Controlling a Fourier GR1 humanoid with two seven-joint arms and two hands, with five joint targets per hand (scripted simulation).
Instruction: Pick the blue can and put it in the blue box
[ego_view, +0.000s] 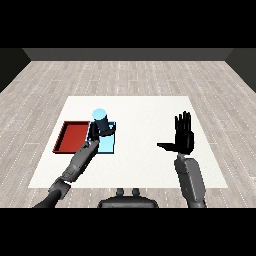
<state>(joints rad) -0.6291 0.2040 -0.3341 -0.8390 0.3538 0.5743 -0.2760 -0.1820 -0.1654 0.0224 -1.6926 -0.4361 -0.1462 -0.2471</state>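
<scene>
The blue can (100, 118) stands upright over the light blue tray (108, 144), its pale top showing. My left hand (101, 128) is curled round the can's lower part, with the forearm reaching in from the lower left. I cannot tell whether the can rests on the tray or hangs just above it. My right hand (183, 133) is held up over the right side of the table, fingers straight and thumb out to the left, holding nothing.
A red tray (70, 136) lies directly left of the blue tray, touching it. The white table (145, 115) extends between the two hands and toward the far edge.
</scene>
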